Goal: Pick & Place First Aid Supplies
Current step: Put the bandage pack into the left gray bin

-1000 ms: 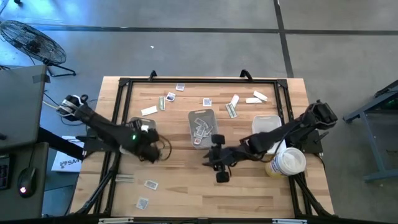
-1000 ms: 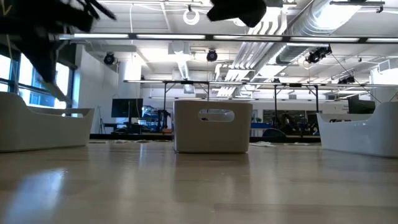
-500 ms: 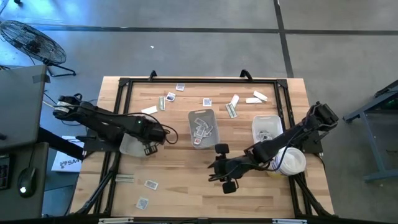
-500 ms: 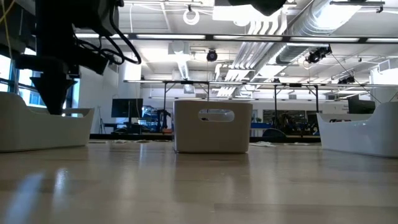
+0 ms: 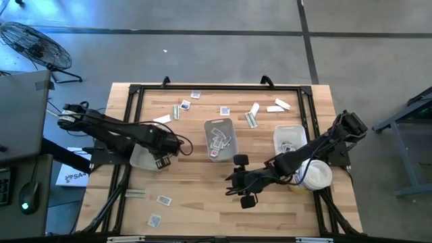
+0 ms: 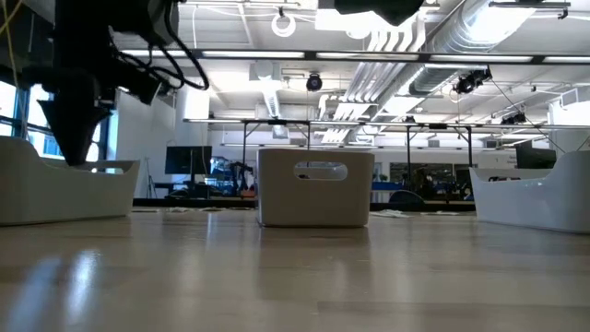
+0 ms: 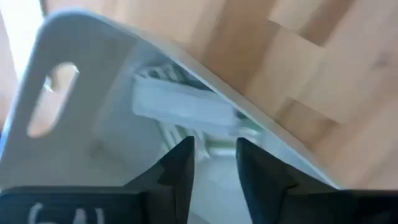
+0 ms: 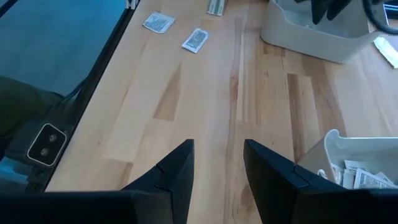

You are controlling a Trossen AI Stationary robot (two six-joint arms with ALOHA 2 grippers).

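My left gripper point(image 5: 160, 160) hangs over the left white tray point(image 5: 139, 156) at the left edge of the table point(image 5: 202, 202). A second ago it sat a little higher above the tray, clamped shut; since then it has come down and its fingers have parted. In my left wrist view the two fingers point(image 7: 180, 163) stand apart with nothing between them, and a pale green-white strip point(image 7: 180, 106) lies inside the tray below, with other packets under it. I judge that the strip has just been let go, so one more supply counts as delivered here.

Loose packets are left on the wood: two square sachets point(image 5: 163, 200) near the front left corner, which my right wrist view also catches point(image 8: 159, 22), and a scatter along the far side, among them a narrow strip point(image 5: 252, 119) and a white wrapper point(image 5: 281, 104).

In the middle stands the grey tray point(image 5: 210, 125), already holding several sachets point(image 5: 220, 140).

Further right, my right gripper point(image 5: 247, 189) hovers well above bare wood in front of the grey tray, fingers point(image 8: 174, 168) spread and empty. Half a second ago it was in nearly the same spot, so it seems to be waiting. Behind it are the right white tray point(image 5: 289, 131) and the round tub point(image 5: 312, 174).

I judge sorting is partway done, with the front-left sachets closest for my left arm.
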